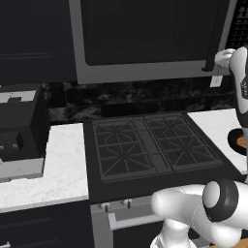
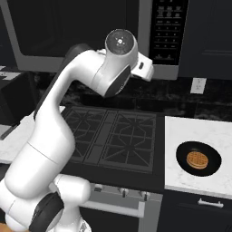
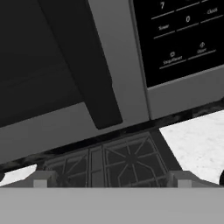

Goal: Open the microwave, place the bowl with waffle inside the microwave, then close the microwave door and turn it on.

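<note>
Kitchen scene: the closed microwave (image 2: 90, 36) is mounted above the stove (image 2: 113, 136), its stiff hinged door best taken by the black bar handle (image 3: 83, 65), towards which the released hand (image 2: 145, 68) is raised.

The white jointed arm (image 2: 59, 122) rises from its base at the lower left of the right base view, bends at a dark-jointed elbow and reaches up and forward, its wrist ending in a round grey-capped joint held high. The two-finger claw (image 3: 111, 180) sits at the end of the wrist with its jaws spread wide apart and nothing between them; in the hand view the two small grey fingertips (image 3: 40, 180) stand far apart near the bottom edge.
</note>
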Available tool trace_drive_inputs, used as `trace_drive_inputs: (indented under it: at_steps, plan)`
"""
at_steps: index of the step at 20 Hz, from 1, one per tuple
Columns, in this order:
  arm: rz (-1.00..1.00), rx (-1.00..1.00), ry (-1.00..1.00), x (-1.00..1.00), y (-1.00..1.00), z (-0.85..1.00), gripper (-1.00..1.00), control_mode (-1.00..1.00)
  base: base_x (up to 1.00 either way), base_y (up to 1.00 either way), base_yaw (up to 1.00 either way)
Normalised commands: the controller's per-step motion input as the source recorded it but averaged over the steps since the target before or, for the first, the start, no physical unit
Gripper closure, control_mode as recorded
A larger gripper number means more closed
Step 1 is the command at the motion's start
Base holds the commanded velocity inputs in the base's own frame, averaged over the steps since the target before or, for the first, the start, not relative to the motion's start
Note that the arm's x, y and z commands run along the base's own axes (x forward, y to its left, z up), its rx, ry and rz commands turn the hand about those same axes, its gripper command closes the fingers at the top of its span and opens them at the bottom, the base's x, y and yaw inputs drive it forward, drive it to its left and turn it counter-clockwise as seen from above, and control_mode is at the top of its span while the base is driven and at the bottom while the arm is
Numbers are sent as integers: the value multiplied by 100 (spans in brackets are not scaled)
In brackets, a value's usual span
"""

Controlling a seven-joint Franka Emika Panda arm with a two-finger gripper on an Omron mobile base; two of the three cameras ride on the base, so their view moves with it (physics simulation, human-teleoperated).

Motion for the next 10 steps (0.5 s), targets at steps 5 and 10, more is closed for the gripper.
trace_drive_inputs:
  at_steps: [5, 10]
  plan:
    - [-6, 5, -16, 0, -2, 10, -100, -100, 0, 0, 0]
    - [-2, 1, -16, 0, 2, 13, -100, -100, 0, 0, 0]
